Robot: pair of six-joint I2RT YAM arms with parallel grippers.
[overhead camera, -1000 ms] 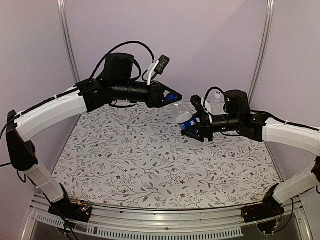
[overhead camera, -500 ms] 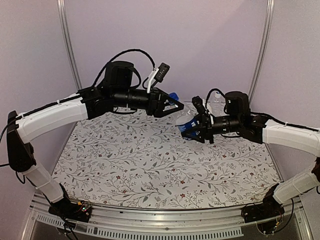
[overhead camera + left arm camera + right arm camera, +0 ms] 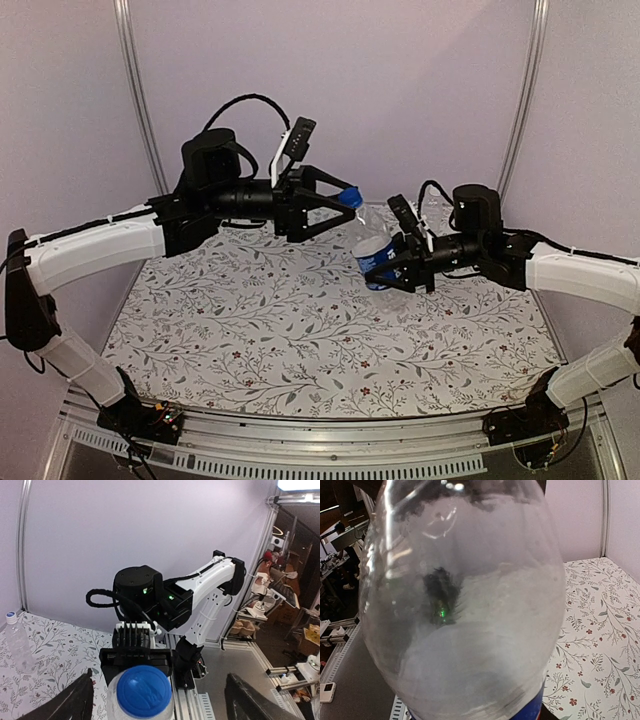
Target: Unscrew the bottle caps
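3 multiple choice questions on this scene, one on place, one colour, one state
1. Where is the plain clear plastic bottle?
A) standing on the floral table
B) held in the air
C) lying on its side
2. What colour is the round plastic cap on the blue-labelled clear plastic bottle?
A) red
B) blue
C) green
3. How do the jaws of the left gripper stand?
A) shut on the cap
B) out of view
C) open, either side of the cap
1 A: the left wrist view shows it standing there. 2 B: solid blue. 3 C: fingers wide apart.
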